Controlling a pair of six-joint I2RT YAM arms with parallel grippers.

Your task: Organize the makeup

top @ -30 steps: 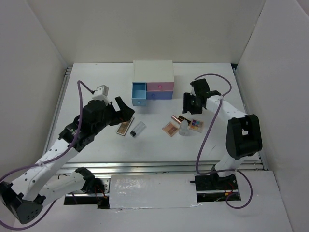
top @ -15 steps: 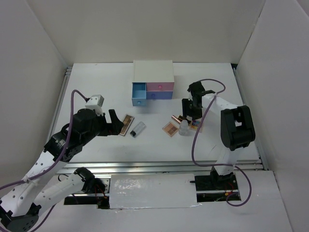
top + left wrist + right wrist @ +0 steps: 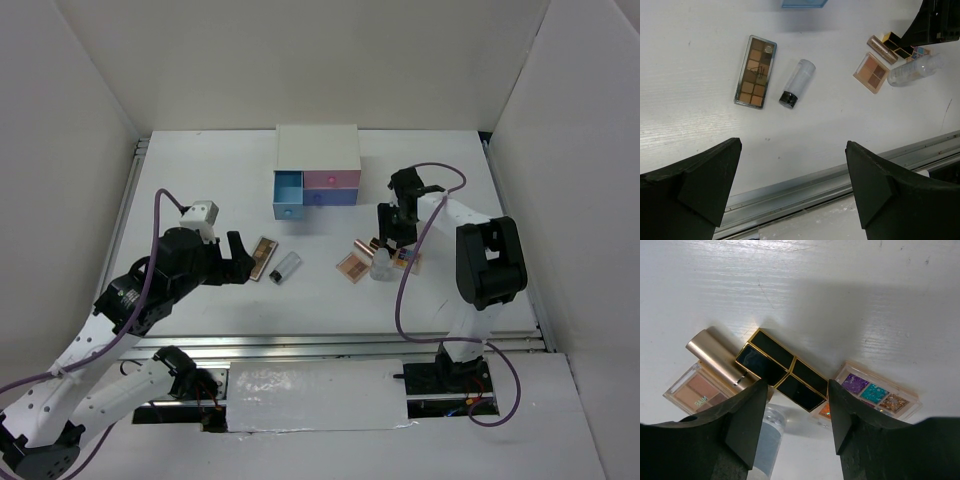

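A long brown eyeshadow palette (image 3: 263,258) (image 3: 756,71) and a clear bottle with a black cap (image 3: 285,267) (image 3: 797,83) lie left of centre. My left gripper (image 3: 239,257) (image 3: 792,150) is open and empty, hovering just near-left of them. To the right lie a pinkish palette (image 3: 353,266) (image 3: 697,390), a gold tube (image 3: 365,246) (image 3: 715,355), a black gold-edged lipstick (image 3: 782,369), a multicolour palette (image 3: 406,260) (image 3: 872,392) and a second clear bottle (image 3: 382,268) (image 3: 767,440). My right gripper (image 3: 393,234) (image 3: 796,390) is open, low over the lipstick, its fingers either side.
The white box (image 3: 317,170) with blue, pink and purple drawers stands at the back centre, its upper left blue drawer pulled open. White walls close in the table on the left, back and right. A metal rail (image 3: 805,187) runs along the near edge.
My left gripper has drawn back toward the near left, off the brown palette. My right gripper has moved nearer and down over the lipstick. Little has moved in the last half second.
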